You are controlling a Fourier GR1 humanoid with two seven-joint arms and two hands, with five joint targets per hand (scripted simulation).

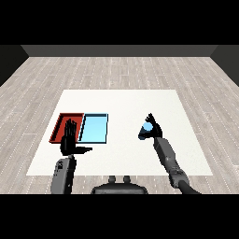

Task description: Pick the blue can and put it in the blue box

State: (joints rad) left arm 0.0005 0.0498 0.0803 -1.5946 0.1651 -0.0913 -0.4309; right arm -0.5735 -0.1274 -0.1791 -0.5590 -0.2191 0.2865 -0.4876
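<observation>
We see a white table [126,100] on a grey wood floor [121,70], with dark walls far behind.

Close to us, our left hand [70,140] is up with straight fingers and the thumb sticking out to the side. It holds nothing. It sits just in front of the red tray [59,122] and covers part of it.

Our right hand [151,128] is a bit farther out, on the other side. Its fingers are still open beside the blue can [146,129]. The can looks tipped, with its light top pointing up and away from us and its dark end pointing down to the left. We think it is still on the table, but we cannot be sure.

The blue tray [94,128] lies to the left of our right hand, well apart from it, with bare table between. It touches the red tray side by side. So we think the can must go left to reach it. Our left hand is nearer that tray, but our right hand is beside the can.

The fingers hide much of the can, so its shape is hard to make out.
</observation>
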